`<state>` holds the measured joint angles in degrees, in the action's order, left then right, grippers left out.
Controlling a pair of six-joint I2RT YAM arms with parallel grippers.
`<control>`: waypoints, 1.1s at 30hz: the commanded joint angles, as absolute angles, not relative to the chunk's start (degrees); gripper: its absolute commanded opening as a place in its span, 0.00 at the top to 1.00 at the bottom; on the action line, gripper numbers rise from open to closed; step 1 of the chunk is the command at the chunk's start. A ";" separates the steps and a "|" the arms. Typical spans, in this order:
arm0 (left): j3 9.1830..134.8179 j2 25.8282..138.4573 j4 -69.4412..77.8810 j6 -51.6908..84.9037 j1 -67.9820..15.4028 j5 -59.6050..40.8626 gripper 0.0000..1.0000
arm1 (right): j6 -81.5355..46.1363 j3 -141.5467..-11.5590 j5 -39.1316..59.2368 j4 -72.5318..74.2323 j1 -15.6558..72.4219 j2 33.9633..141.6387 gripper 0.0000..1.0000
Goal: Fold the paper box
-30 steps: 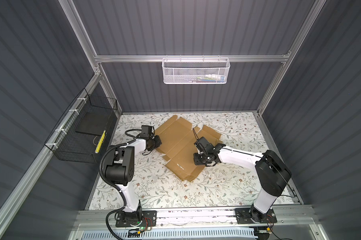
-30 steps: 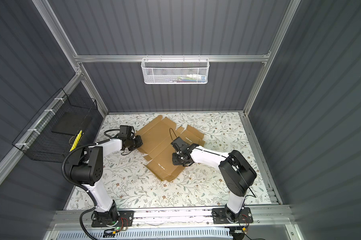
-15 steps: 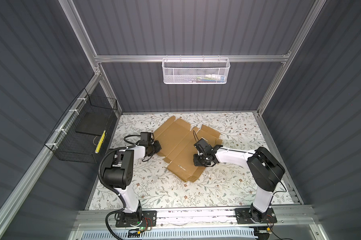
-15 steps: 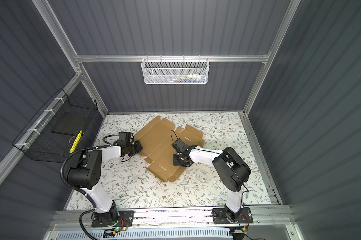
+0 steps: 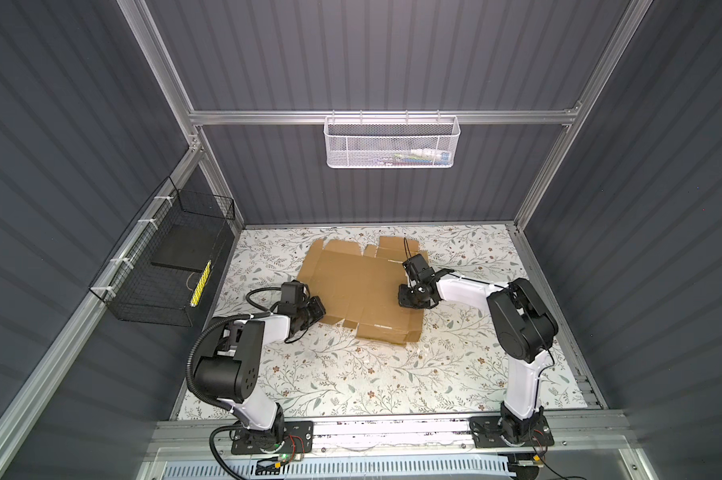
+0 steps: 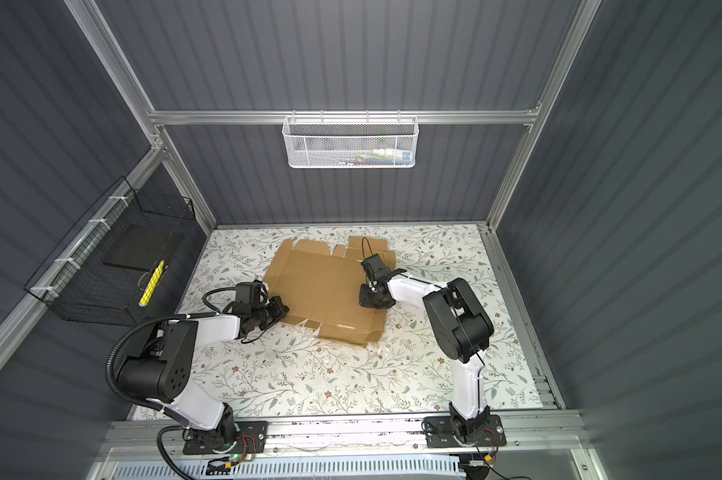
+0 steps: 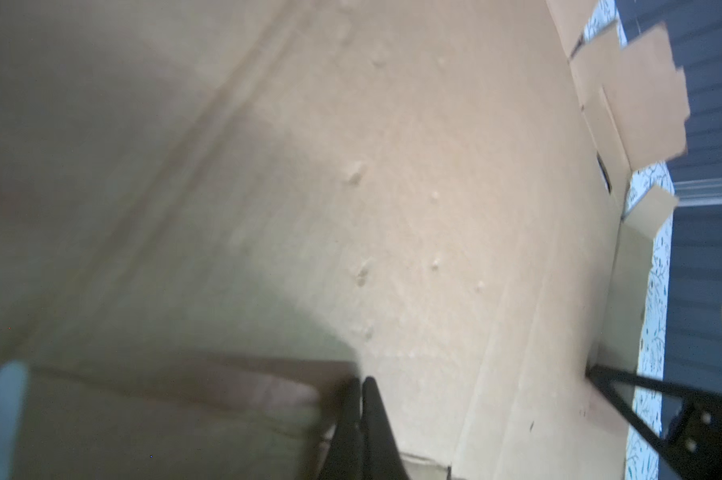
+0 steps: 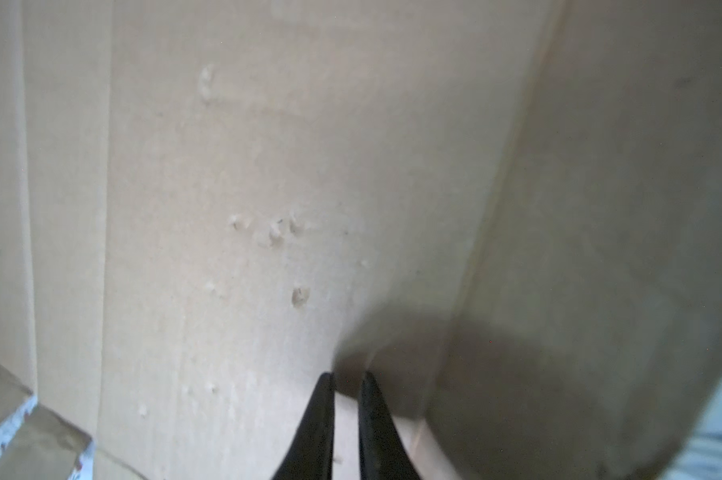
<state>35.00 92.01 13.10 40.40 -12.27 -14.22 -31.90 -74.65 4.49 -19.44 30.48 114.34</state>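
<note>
The paper box (image 5: 351, 282) (image 6: 321, 282) is a flat brown die-cut cardboard sheet lying on the floral table, with its flaps spread out. My left gripper (image 5: 318, 309) (image 6: 282, 311) lies low at the sheet's near left edge. The left wrist view shows it (image 7: 361, 384) shut, tips touching on the cardboard (image 7: 392, 166) beside a slightly raised flap. My right gripper (image 5: 407, 297) (image 6: 367, 300) points down onto the sheet's right part. In the right wrist view it (image 8: 346, 380) stands open by a narrow gap on the bare cardboard (image 8: 267, 166), with nothing between its fingers.
A black wire basket (image 5: 164, 270) hangs on the left wall and a white mesh basket (image 5: 392, 143) on the back rail. The floral table (image 5: 351, 374) stretches in front of the sheet. Dark walls close in three sides.
The sheet has turned from a diagonal lie to sit more squarely on the table. The left gripper has moved toward the front with its left edge. The right gripper stays on the sheet.
</note>
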 commanded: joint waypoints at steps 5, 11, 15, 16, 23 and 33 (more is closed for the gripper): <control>32.56 86.01 4.42 42.51 -18.11 -9.25 1.00 | -27.99 -79.16 2.01 -23.09 29.46 113.85 0.84; 39.84 83.11 -2.89 37.78 -18.02 -4.69 1.00 | -28.26 -73.85 2.09 -23.99 30.44 105.74 0.83; 45.58 84.03 -6.61 33.98 -16.89 -1.55 1.00 | -30.40 -68.91 2.14 -23.47 33.17 99.27 0.82; 46.44 84.55 -6.72 33.39 -16.22 -1.47 1.00 | -31.02 -67.85 1.87 -23.30 34.02 98.15 0.82; 51.62 91.54 -4.82 31.33 -10.10 -4.82 1.00 | -36.15 -63.19 0.90 -20.76 39.31 96.34 0.82; 54.74 101.30 -1.98 31.10 -8.01 -8.09 1.00 | -39.93 -61.79 3.71 -15.29 39.91 101.74 0.82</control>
<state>53.56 100.09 -2.46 32.10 -8.40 -6.26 -37.95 -62.39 2.63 -17.87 40.16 100.38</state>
